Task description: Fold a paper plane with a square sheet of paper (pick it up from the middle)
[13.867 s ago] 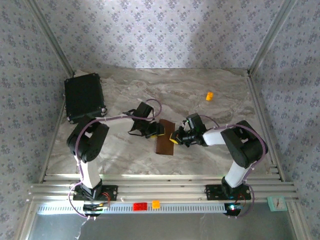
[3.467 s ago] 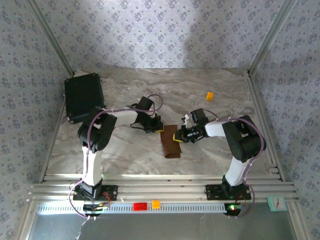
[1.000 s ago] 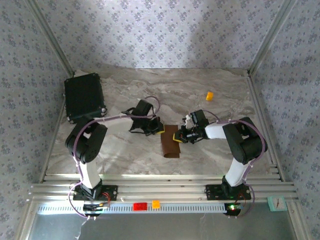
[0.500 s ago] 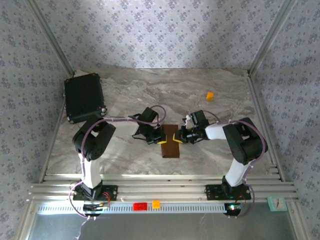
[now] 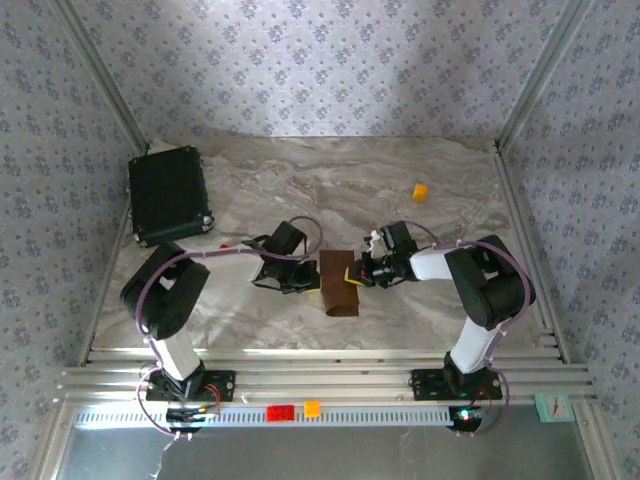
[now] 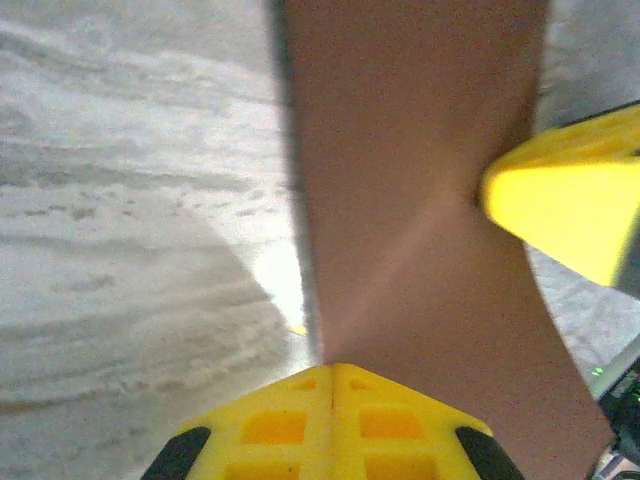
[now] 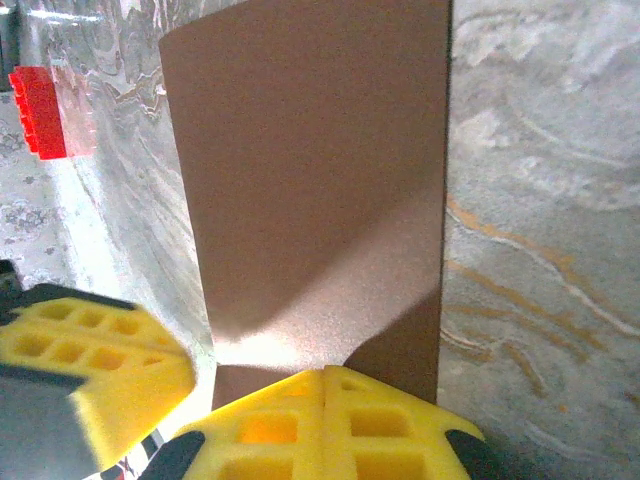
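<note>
Robot test cell, lab-type rig: aluminium-profile frame, floral wallpaper panels as walls (staged home look), marble-look tabletop, left arm and right arm bolted at front rail.

My marble table carries a black case far left and a small orange block far right; a red brick and an orange brick sit on my front rail

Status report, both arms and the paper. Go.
Left gripper shut, touching the paper at its left edge. Right gripper shut on its right edge. Paper folded to a narrow strip. Red block off to the side, nothing in the way.
</note>
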`<state>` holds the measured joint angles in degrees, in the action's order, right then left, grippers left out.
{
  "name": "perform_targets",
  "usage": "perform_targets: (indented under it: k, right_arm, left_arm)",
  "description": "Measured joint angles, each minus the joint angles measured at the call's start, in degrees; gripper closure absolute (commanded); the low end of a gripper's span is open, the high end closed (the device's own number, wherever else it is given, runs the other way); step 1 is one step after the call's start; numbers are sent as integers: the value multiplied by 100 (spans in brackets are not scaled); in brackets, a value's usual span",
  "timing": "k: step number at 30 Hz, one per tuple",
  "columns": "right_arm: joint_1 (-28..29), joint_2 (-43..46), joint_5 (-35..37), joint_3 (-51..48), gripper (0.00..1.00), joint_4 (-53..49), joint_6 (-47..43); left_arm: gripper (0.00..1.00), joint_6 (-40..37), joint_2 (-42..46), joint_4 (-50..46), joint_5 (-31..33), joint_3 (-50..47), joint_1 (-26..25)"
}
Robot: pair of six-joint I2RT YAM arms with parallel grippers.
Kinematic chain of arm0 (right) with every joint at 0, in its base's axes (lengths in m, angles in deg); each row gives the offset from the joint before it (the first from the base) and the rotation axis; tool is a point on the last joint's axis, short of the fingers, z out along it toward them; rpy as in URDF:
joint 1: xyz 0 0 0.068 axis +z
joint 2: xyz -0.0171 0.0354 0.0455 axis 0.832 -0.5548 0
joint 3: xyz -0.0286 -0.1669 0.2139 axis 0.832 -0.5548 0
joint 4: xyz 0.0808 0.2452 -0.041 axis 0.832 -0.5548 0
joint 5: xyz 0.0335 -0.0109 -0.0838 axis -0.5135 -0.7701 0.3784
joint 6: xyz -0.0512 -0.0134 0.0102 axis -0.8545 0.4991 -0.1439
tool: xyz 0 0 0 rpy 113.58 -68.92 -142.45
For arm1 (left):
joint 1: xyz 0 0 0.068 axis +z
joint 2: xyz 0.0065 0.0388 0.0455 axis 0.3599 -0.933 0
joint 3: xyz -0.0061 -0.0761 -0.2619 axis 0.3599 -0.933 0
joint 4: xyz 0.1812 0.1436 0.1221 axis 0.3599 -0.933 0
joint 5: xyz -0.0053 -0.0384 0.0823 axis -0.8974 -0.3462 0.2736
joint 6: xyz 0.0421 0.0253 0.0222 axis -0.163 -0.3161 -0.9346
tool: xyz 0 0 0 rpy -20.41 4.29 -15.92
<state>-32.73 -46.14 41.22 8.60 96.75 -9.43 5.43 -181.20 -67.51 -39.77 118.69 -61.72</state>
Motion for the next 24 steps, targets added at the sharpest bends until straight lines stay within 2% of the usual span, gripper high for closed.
perform_targets:
  k: [5,12,16,24]
  right_arm:
    - [-2,2,0,-11,100,20,9]
    - [-2,11,4,-22,100,37,46]
    - [0,15,11,-37,100,66,59]
    - [-7,17,0,-81,100,149,61]
  left_arm:
    - [98,260,160,149,-164,186,-103]
    - [98,501,-407,457,-411,372,-328]
    - [99,560,-562,551,-415,57,-343]
    - [97,540,-284,1451,-431,-654,-328]
